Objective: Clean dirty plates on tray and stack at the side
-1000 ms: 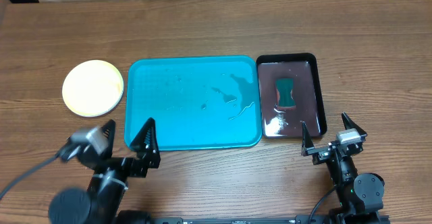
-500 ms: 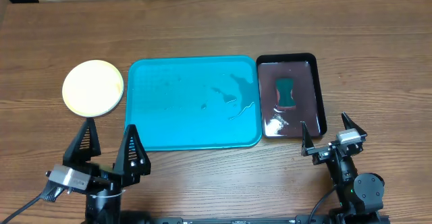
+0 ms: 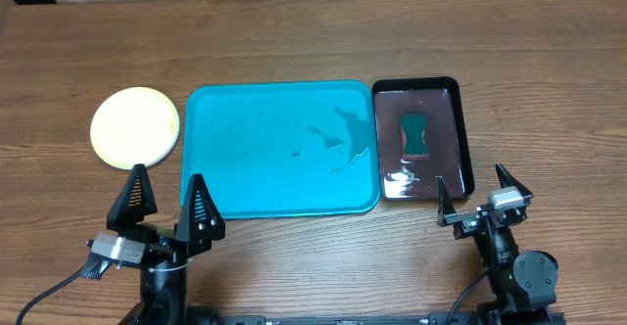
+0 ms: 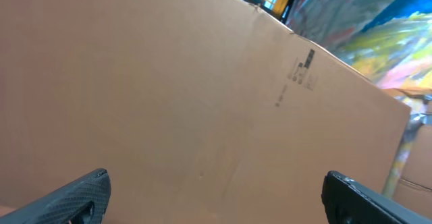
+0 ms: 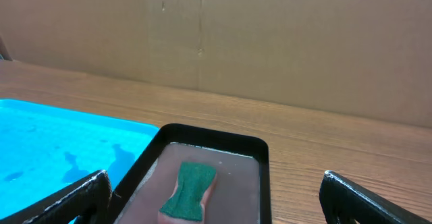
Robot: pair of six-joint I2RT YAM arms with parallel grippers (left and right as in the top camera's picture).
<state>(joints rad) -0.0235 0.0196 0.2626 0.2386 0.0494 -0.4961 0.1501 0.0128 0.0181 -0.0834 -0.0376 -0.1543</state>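
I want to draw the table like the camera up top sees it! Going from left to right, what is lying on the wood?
yellow-green plate → turquoise tray → black tray, which has a green sponge lying in it.

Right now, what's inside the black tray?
Inside the black tray: one green sponge lying flat in a shallow, glossy liquid film. Nothing else shows. The floor under the sponge is covered, so unseen.

glossy wet plastic tray (image 3: 255,168), wooden table (image 3: 294,41)
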